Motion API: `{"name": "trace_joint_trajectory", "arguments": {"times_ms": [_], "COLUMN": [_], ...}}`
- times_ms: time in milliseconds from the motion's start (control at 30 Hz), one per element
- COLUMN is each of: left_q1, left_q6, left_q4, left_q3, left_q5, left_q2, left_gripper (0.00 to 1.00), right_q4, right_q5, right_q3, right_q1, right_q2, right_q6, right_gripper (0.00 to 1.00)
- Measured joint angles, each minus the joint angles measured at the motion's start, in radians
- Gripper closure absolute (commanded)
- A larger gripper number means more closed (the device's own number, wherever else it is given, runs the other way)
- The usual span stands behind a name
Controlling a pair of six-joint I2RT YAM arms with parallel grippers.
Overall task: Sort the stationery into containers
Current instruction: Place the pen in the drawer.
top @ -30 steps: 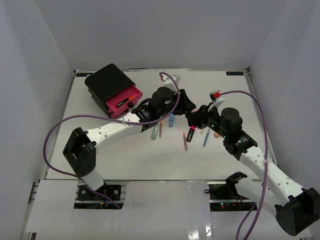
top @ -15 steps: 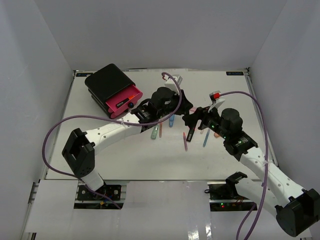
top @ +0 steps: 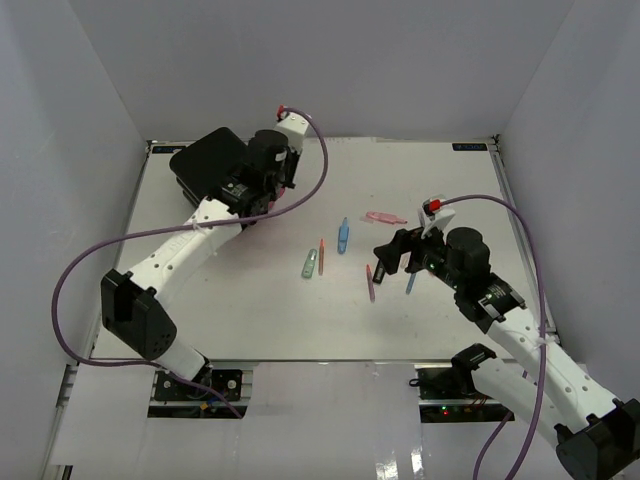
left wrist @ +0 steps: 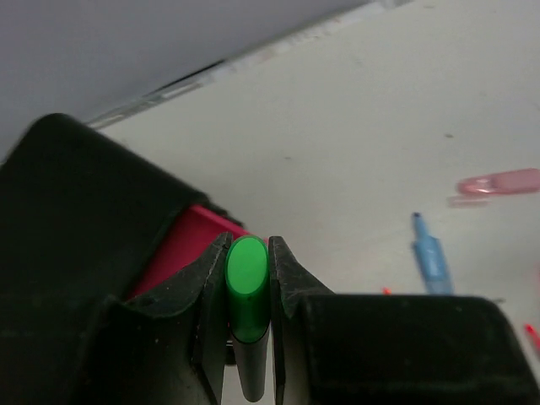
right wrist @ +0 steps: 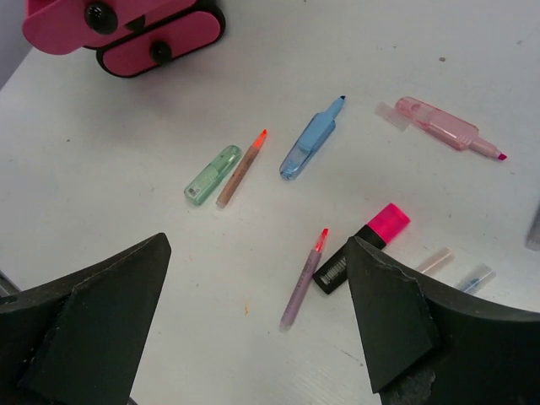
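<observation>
Two changes: left fingers (left wrist: 213, 277), clamped on a green highlighter (left wrist: 247, 270), have swung to the drawers (top: 205, 165) for deposit; right fingers (right wrist: 388, 316) have spread apart, empty, over the pens (right wrist: 301, 291).

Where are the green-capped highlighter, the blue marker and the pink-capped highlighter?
green-capped highlighter (left wrist: 247, 268), left wrist view, green cap.
blue marker (right wrist: 305, 148), right wrist view, barrel.
pink-capped highlighter (right wrist: 386, 224), right wrist view, pink cap.

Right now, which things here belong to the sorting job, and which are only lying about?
Job:
- green-capped highlighter, gripped by the left gripper
- drawer box
- on the table: pink-capped highlighter, blue pen, purple pen, orange pen, green piece, pale pink marker

Not the job:
- purple cable
</observation>
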Motion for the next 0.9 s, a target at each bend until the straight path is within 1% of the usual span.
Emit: {"name": "trace_joint_trajectory", "arguments": {"times_ms": [100,233,367,433,567,600,700,733,900], "left_q1": [0.099,0.17,0.208,0.225,0.254,0.259,0.269,0.271,0.273], "left_q6": [0.107,0.224,0.28,0.295,0.307,0.31,0.314,0.313,0.298], "left_q4": [-0.041,-0.083,-0.109,-0.129,-0.156,-0.164,-0.172,-0.172,-0.172], "left_q3": [0.052,0.124,0.153,0.153,0.147,0.143,0.141,0.141,0.141], "left_q5": [-0.016,-0.019,0.001,0.02,0.038,0.043,0.048,0.049,0.068], "left_q2": [0.001,0.043,0.122,0.163,0.219,0.227,0.231,0.231,0.222], "left_gripper": [0.75,0.72,0.68,0.64,0.63,0.58,0.49,0.43,0.31], "right_q4": [-0.019,-0.031,-0.035,-0.037,-0.042,-0.042,-0.042,-0.043,-0.056], "right_q5": [0.007,0.008,0.011,0.017,0.024,0.026,0.031,0.034,0.064], "right_q3": [-0.006,-0.018,-0.024,-0.035,-0.051,-0.051,-0.051,-0.051,-0.05], "right_q1": [0.0,0.0,0.0,0.0,0.0,0.0,0.0,0.0,0.0], "right_q2": [0.0,0.003,0.002,-0.005,-0.017,-0.018,-0.019,-0.019,0.004], "right_q6": [-0.008,-0.016,-0.02,-0.021,-0.021,-0.021,-0.021,-0.021,-0.011], "right_gripper": [0.1,0.1,0.1,0.1,0.1,0.1,0.1,0.09,0.09]}}
